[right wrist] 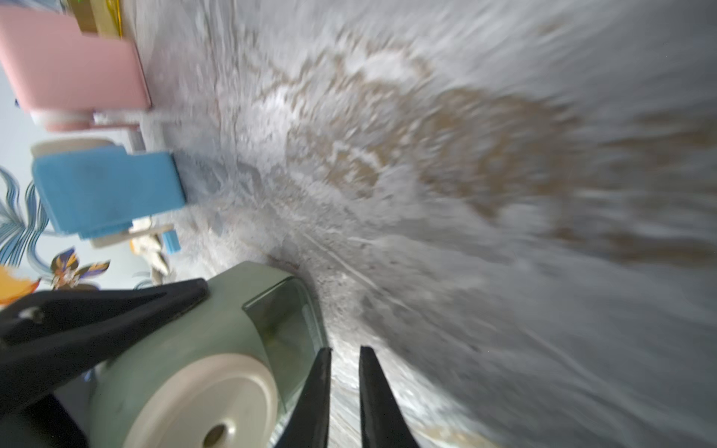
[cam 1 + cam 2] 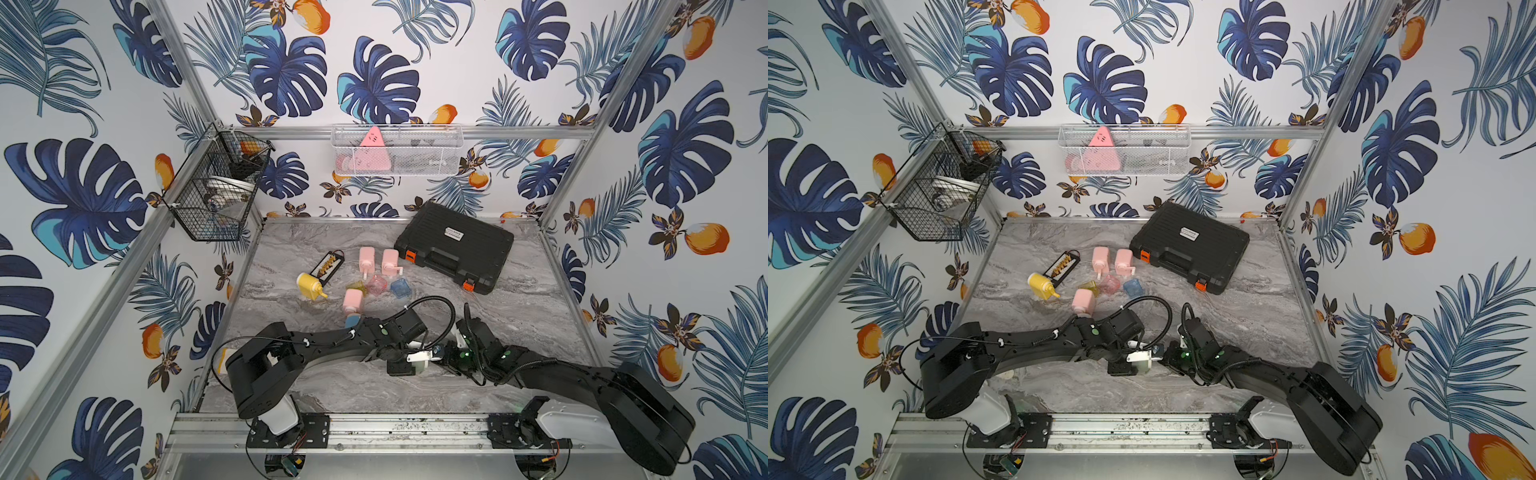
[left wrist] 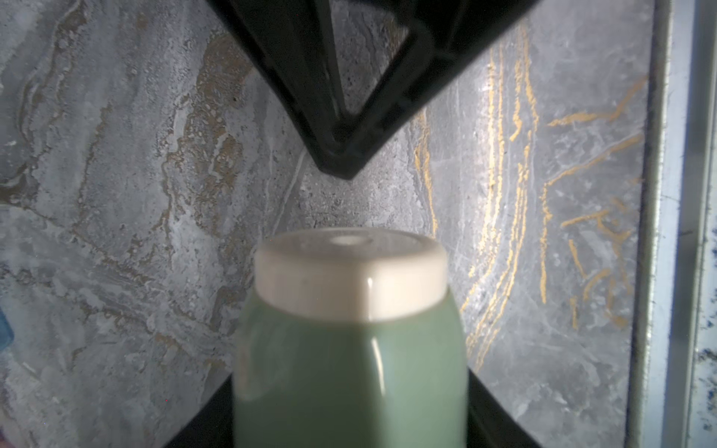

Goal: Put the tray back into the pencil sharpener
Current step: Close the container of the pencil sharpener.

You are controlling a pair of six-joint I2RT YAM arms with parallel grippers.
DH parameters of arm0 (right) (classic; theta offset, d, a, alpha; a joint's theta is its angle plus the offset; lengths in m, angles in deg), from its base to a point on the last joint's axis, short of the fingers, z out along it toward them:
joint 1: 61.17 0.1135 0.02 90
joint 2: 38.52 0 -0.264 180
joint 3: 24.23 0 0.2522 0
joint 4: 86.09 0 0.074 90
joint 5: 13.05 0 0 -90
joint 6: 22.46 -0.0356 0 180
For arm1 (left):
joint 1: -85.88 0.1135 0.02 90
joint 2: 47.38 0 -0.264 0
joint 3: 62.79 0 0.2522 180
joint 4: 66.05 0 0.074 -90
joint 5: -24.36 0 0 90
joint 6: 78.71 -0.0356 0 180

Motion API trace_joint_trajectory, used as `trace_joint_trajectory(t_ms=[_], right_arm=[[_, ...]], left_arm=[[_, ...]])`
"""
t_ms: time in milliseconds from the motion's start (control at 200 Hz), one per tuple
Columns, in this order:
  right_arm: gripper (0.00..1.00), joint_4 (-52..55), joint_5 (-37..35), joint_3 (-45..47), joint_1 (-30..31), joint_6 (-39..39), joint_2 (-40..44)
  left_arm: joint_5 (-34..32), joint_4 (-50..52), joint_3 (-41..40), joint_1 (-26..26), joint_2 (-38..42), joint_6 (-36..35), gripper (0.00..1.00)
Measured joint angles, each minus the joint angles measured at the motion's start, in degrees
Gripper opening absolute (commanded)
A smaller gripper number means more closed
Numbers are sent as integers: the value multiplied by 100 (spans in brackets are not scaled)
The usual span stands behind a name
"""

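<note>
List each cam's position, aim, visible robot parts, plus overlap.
Top views: high over the base, looking down at table; left arm, right arm in both.
Left wrist: on left arm, faces down at table; own jaws hold sharpener.
Right wrist: low, faces across table; own jaws slightly apart beside tray, one left jaw.
Shared: sharpener in both wrist views.

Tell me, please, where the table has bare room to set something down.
Bare marble lies between the black case and the right rail, and along the front rail. It is crowded around the pink sharpeners, small trays and the green sharpener.
</note>
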Motion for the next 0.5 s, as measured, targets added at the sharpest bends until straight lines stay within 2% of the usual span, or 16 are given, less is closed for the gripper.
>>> trace_joint_trajectory(t_ms=[165, 190, 225, 365, 500], right_arm=[[20, 1419, -1080, -402, -20, 111, 1091], [20, 1587, -1252, -468, -22, 173, 1246], [20, 1836, -1493, -549, -22, 192, 1462], [20, 2610, -2297, -809, -26, 345, 2065], [21, 2911, -2675, -946, -26, 468, 2114]], left_arm=[[-90, -48, 55, -13, 352, 411, 18], [-122, -83, 74, -13, 428, 483, 13], [-157, -140, 92, -4, 535, 608, 0], [-297, -319, 225, 131, 931, 1209, 0], [-621, -387, 444, 297, 1233, 1801, 0]])
